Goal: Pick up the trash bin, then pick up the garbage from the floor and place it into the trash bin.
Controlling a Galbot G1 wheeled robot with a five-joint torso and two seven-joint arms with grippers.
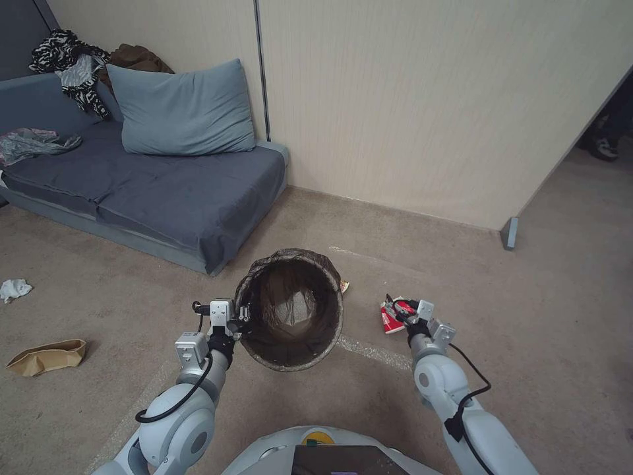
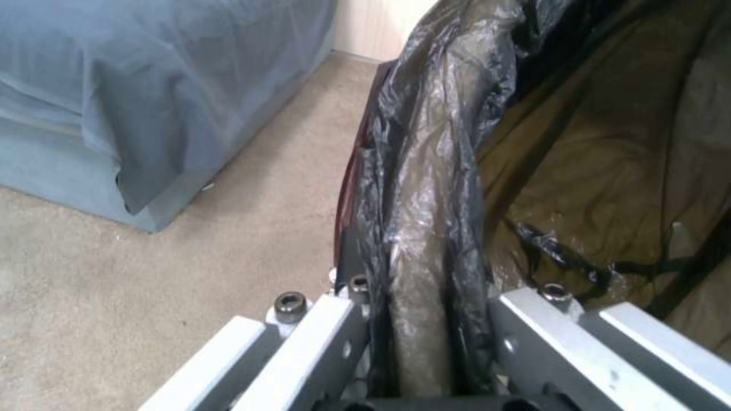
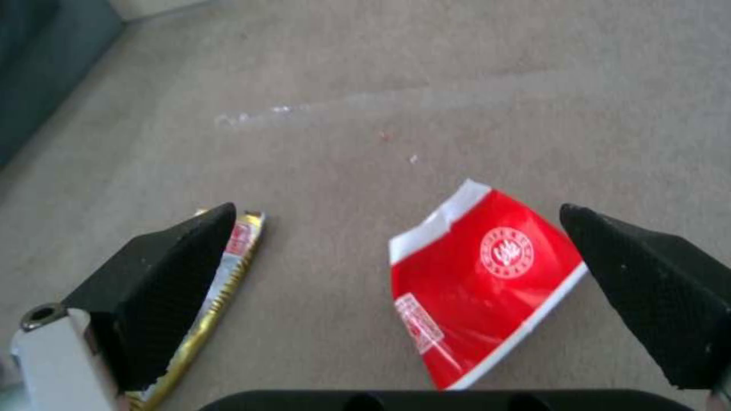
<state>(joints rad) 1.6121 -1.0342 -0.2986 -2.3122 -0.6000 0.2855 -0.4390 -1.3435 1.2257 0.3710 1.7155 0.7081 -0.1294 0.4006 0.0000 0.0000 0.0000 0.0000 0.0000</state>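
Red paper cup point(image 3: 478, 285) between right gripper point(image 3: 396, 268) fingers.

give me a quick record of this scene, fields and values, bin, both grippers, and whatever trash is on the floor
trash bin: held tilted, opening toward the camera, dark liner over rim
left gripper: shut on the bin's rim
right gripper: open, low over the red-and-white paper cup
yellow wrapper: on carpet beside the cup
brown paper bag: on floor, far left
white tissue wad: on floor near the sofa

The left end effector point(image 2: 426, 342) is clamping the trash bin point(image 2: 426, 188) at its bag-lined rim, beside the blue sofa point(image 2: 152, 97).
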